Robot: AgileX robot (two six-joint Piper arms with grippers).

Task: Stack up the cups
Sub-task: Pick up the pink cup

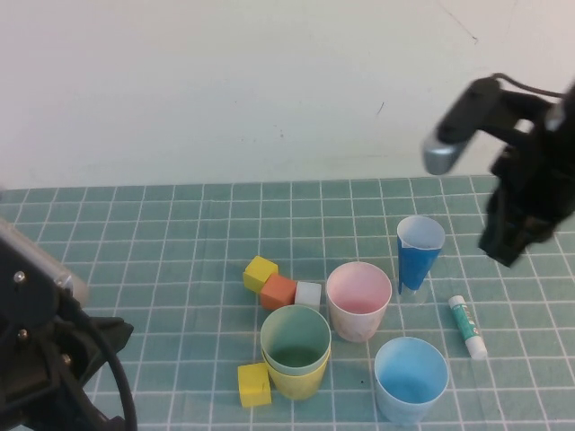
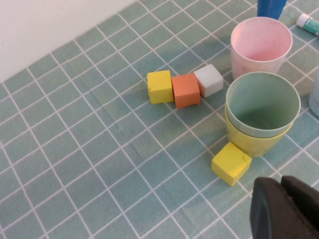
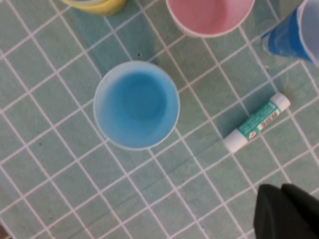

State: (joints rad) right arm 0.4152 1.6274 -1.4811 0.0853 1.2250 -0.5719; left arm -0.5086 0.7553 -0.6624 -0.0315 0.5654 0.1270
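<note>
The counter (image 1: 135,242) is covered by a green gridded mat. The right tool (image 1: 512,238) hangs in the air over the right side, near the dark blue cup (image 1: 419,253); the left tool (image 2: 289,209) sits low at the near left; both are shut. The pale green cup (image 1: 296,338) sits nested in the yellow cup (image 1: 296,382). The pink cup (image 1: 358,301) stands just beside them, the light blue cup (image 1: 411,379) near the front. A glue stick (image 1: 467,327) lies right. Small blocks (image 1: 281,287) lie left of the pink cup.
</note>
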